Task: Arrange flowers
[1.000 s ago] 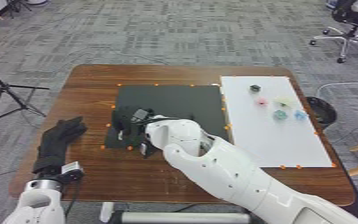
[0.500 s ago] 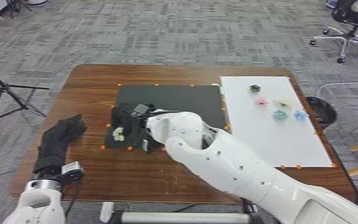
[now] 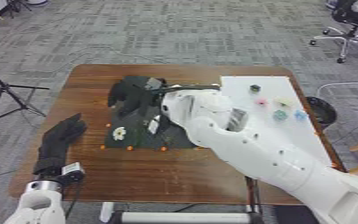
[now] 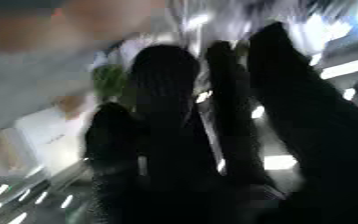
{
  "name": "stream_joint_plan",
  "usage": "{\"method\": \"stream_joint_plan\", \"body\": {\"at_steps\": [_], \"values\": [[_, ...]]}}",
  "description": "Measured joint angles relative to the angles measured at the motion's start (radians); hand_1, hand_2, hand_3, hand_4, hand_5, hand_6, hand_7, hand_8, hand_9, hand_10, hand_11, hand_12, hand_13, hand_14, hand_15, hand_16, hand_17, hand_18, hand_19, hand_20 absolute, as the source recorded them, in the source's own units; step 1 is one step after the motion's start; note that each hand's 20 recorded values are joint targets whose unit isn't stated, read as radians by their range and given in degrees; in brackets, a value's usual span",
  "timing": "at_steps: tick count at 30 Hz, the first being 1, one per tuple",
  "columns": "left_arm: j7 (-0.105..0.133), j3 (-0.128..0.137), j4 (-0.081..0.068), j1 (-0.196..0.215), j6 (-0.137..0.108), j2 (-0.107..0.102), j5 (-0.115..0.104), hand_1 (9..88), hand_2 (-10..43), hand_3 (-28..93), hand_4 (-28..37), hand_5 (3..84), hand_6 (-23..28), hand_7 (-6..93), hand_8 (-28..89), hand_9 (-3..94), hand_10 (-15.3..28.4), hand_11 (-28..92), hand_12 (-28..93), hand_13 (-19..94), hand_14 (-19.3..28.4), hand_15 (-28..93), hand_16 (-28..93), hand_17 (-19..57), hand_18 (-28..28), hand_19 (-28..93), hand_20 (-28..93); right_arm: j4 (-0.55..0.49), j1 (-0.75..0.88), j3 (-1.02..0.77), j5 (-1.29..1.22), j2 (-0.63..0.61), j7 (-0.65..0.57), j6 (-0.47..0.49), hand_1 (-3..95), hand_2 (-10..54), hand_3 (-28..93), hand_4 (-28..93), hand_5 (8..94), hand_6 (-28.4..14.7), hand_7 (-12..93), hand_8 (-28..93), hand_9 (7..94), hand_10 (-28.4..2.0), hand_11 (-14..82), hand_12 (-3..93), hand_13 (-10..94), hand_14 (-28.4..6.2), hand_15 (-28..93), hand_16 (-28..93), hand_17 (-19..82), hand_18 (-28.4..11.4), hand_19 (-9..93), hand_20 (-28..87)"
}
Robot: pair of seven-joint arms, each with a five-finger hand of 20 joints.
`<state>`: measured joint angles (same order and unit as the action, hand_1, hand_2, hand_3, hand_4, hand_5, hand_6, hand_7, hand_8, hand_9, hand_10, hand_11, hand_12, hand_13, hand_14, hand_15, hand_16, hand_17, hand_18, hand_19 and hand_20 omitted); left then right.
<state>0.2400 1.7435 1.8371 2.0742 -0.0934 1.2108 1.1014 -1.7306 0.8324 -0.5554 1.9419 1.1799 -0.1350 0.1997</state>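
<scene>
My right hand (image 3: 129, 98) is over the left part of the black mat (image 3: 138, 142), higher than the white flower (image 3: 119, 133) and apart from it. That flower lies near the mat's near left corner. In the right wrist view the right hand (image 4: 168, 125) has its fingers extended and spread, with nothing held. On the white sheet (image 3: 291, 145) are a dark flower (image 3: 255, 88), a pink one (image 3: 262, 101), a pale yellow one (image 3: 284, 101), a teal one (image 3: 280, 115) and a blue one (image 3: 301, 115). My left hand (image 3: 62, 134) stays over the table's left side, fingers partly bent.
The brown table (image 3: 158, 175) has orange markers around the mat and sheet. My right forearm crosses the mat's right part and the sheet's near left part. A black round container (image 3: 321, 112) stands off the table's right edge, and a tripod (image 3: 5, 90) off its left.
My right hand has moved up from the white flower, leaving the flower uncovered on the mat. The left hand has kept still.
</scene>
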Motion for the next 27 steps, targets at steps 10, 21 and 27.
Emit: {"method": "stream_joint_plan", "body": {"at_steps": [10,21,27], "values": [[0.000,0.016,0.013,0.023,-0.001,0.009,0.002,16.2,8.8,71,-28.3,43.9,3.5,10.3,-6,42.7,13.3,18,12,35,17.8,19,3,2.0,14.4,14,17,-0.155,0.171,-0.314,0.097,-0.336,0.067,-0.292,31.7,-9.5,68,-19,51.0,-1.2,15,-7,51.5,-13.7,7.0,17.2,61,-13.0,43,29,29,-20.5,62,52],[-0.005,0.014,0.017,0.023,0.001,0.010,0.013,16.5,8.7,71,-28.3,43.8,3.4,10.4,-6,42.7,13.2,17,12,35,17.6,19,3,2.1,14.3,14,17,-0.127,0.517,-0.722,0.261,-0.525,0.052,-0.153,31.3,-9.5,69,-18,51.6,-0.9,15,-6,52.9,-13.1,7.4,17.5,61,-12.9,40,30,27,-21.0,60,52],[-0.012,0.014,0.021,0.026,0.005,0.010,0.017,16.6,8.7,71,-28.3,43.8,3.3,10.4,-6,42.7,13.2,17,12,35,17.8,19,3,2.2,14.3,14,17,-0.098,0.652,-0.782,0.222,-0.525,-0.003,-0.160,31.6,-9.5,69,-18,52.6,-0.7,16,-7,54.2,-13.0,7.6,17.7,62,-12.8,41,30,27,-21.1,60,53]]}}
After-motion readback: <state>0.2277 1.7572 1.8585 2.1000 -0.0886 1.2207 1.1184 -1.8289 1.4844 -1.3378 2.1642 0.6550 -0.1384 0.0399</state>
